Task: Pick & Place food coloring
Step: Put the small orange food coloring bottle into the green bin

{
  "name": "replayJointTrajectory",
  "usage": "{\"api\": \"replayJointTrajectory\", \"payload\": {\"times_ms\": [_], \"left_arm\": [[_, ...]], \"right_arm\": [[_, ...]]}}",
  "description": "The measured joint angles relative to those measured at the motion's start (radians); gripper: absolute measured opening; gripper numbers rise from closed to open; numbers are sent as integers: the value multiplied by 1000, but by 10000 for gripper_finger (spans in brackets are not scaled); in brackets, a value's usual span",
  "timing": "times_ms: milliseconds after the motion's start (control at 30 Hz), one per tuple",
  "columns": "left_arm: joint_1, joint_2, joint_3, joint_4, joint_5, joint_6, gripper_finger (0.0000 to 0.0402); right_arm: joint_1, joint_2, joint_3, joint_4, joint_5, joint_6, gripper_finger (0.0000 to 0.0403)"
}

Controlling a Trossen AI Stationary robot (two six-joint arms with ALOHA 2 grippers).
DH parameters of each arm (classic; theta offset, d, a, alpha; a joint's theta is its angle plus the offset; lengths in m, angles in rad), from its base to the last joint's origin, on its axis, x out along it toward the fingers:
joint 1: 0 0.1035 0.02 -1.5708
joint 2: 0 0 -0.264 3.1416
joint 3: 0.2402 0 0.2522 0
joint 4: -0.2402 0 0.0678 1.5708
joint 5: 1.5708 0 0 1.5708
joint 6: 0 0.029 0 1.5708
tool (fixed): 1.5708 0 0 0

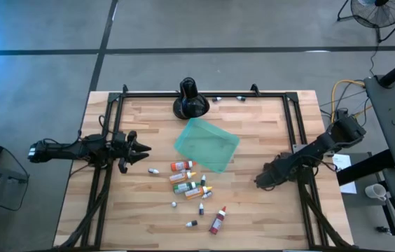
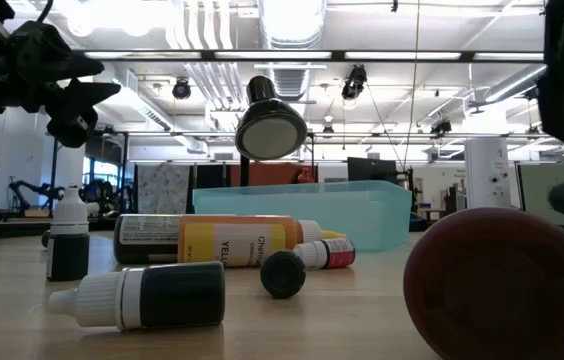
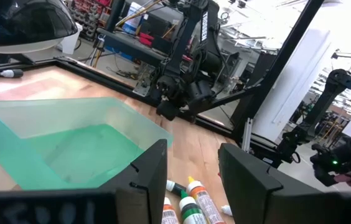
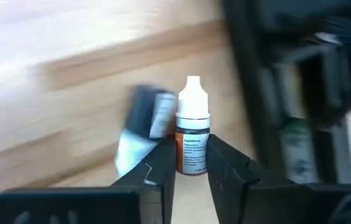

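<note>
one dropper bottle [image 4: 192, 134] clenched in right claw [image 4: 191, 163], long axis running out between the fingers, white cap outermost; left claw [image 3: 191, 171] parted, grasping nothing.

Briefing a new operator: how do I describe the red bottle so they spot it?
Start at the teal tray mid-table and follow the scatter of dropper bottles away from the black stand. The red bottle lies at its end, farthest from the tray, longer than the tiny dark ones beside it.

Bright ceiling lights [image 2: 292, 20] glare overhead; the right wrist view is motion-blurred.
</note>
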Motion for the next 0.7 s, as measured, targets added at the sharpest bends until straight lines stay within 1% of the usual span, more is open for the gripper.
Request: {"api": "replayJointTrajectory", "payload": {"times_ms": [200,300,433,533,600,700], "left_arm": [[0,0,0,0,0,0,117],[0,0,0,0,0,0,117],[0,0,0,0,0,0,117],[0,0,0,0,0,0,117],[0,0,0,0,0,0,117],[0,0,0,0,0,0,117]], "right_arm": [[0,0,94,19,115,-103,66],[0,-4,161,23,215,-202,66],[-14,-7,263,37,397,-403,66],[-47,-14,327,128,509,-613,66],[-83,-14,358,194,542,-762,66],[-157,-14,393,298,549,-946,66]]}}
